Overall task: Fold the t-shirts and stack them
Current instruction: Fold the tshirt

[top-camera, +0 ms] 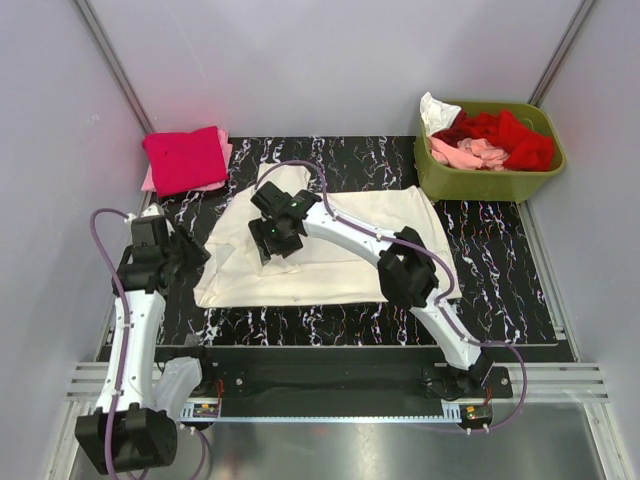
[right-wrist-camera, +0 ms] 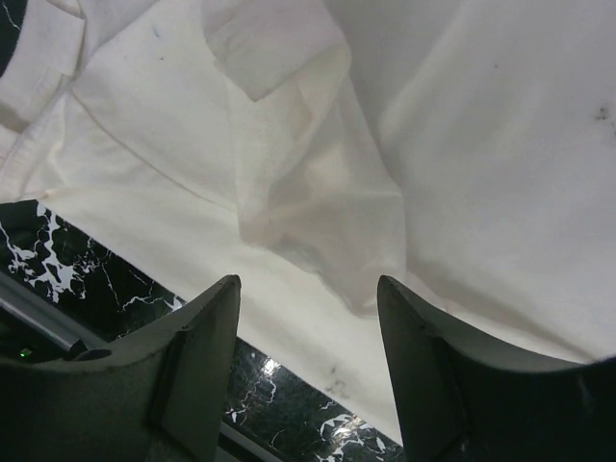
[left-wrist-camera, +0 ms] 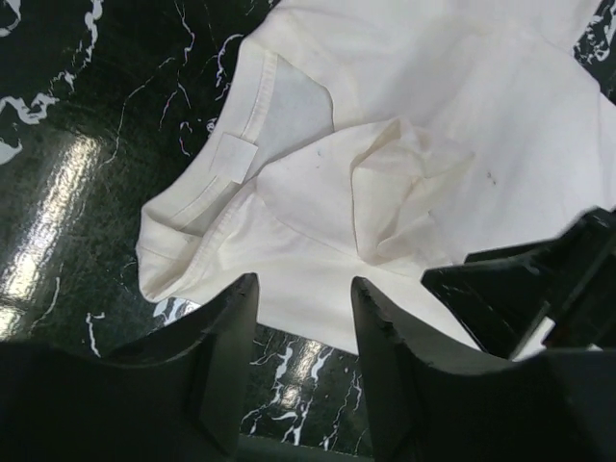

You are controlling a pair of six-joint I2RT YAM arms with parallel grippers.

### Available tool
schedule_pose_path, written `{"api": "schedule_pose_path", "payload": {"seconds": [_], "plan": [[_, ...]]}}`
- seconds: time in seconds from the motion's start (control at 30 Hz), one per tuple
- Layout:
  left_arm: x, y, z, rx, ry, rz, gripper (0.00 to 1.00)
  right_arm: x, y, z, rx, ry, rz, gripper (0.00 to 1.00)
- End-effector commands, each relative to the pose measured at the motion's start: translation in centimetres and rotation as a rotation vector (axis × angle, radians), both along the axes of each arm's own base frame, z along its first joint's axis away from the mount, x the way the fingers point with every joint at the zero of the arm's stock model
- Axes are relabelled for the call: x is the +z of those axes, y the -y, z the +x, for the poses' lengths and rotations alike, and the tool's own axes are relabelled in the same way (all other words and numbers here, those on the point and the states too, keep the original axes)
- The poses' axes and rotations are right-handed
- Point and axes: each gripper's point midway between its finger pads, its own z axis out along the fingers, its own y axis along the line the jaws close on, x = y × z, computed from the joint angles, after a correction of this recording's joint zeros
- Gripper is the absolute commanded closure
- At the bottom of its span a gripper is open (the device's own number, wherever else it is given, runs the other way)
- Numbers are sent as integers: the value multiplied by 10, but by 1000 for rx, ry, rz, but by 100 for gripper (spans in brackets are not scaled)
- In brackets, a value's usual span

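Note:
A large cream-white t-shirt lies partly folded on the black marbled mat. My right gripper hovers open and empty over its left part, above a rumpled fold. In the right wrist view the right gripper has its jaws wide apart above the shirt's near edge. My left gripper is open and empty at the shirt's left edge. In the left wrist view the left gripper sits just off the hem, with the collar and label beyond it. A folded magenta-red t-shirt lies on a pale pink one at the back left.
An olive-green bin at the back right holds crumpled red, pale pink and white t-shirts. Grey walls close in both sides. The black mat shows bare right of the shirt. The right arm's black body shows in the left wrist view.

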Motion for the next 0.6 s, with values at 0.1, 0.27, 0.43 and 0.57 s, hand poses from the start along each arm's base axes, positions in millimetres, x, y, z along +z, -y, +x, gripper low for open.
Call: {"api": "schedule_pose_path", "payload": {"seconds": [0.1, 0.27, 0.43, 0.57], "plan": [[17, 5, -8, -100, 70, 48, 49, -8, -13, 0, 54, 39, -36, 36], [16, 4, -8, -98, 81, 55, 49, -18, -26, -11, 86, 33, -49, 37], [16, 0, -6, -79, 84, 57, 50, -22, -25, -11, 90, 41, -64, 48], [15, -3, -6, -68, 85, 52, 49, -22, -20, -7, 79, 68, -87, 81]]}}
